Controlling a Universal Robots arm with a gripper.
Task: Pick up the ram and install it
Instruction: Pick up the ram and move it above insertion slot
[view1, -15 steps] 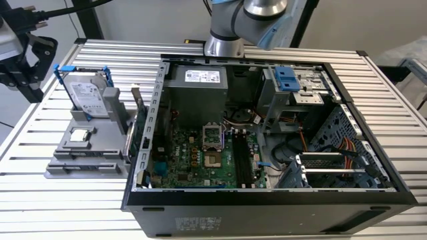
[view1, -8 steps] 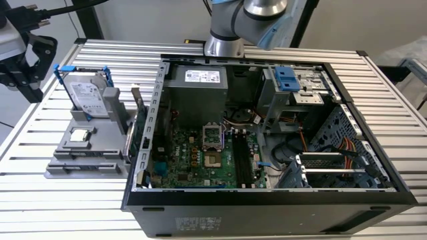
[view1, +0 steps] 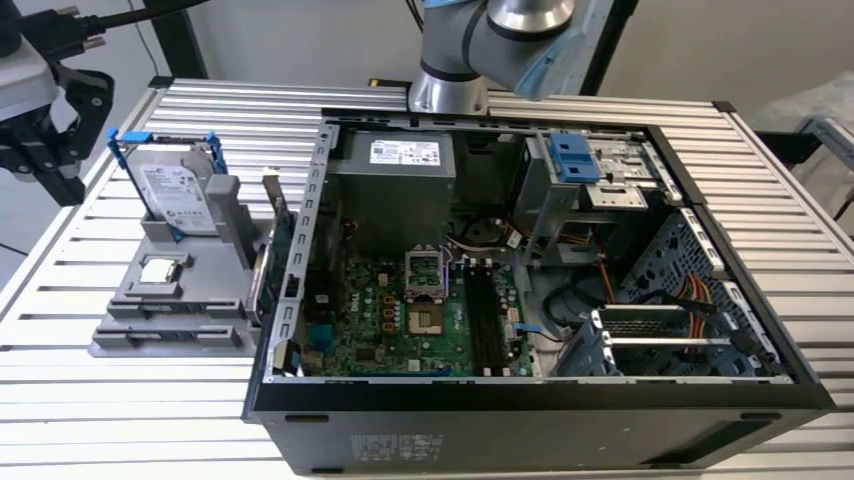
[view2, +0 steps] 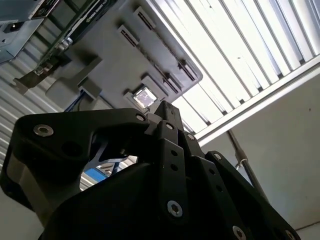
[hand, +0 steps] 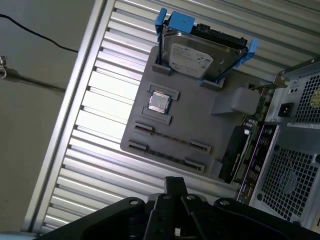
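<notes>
Ribbed aluminium slats form the counter (view1: 174, 410). Past its edge is a pale floor where a thin black cable (hand: 35, 36) trails, and dark frame posts (view1: 174, 40) stand behind it. The end effector (hand: 175, 184) hangs raised near the counter's edge. Its fingers (hand: 172, 189) meet in one narrow tip, closed, with nothing visible between them.

Nearest to it a grey holder (hand: 192, 117) lies flat on the slats. On the part of the holder closest to the tip run two long slots (hand: 169, 136), each with a clip at either end; they show as thin dark lines. The ram cannot be picked out for certain. Whether a stick sits in those slots, or in the dark memory slots (view1: 486, 320) on the motherboard (view1: 380, 320), I cannot tell.

A little farther from the end effector a small square silver processor chip (hand: 159, 102) rests in its pocket. Beyond that a silver hard drive (hand: 192, 56) in a blue frame (hand: 177, 21) leans upright in a stand. On the holder's side away from the end effector an expansion card (hand: 239, 152) with a metal bracket stands on edge, just beside the wall of the open computer case (view1: 534, 415).

The case lies on its side, with the holder between it and the end effector. Inside it are the motherboard, a grey power supply (view1: 394, 165), drive cages and loose wires. The robot arm (view1: 494, 40) rises behind the case.
</notes>
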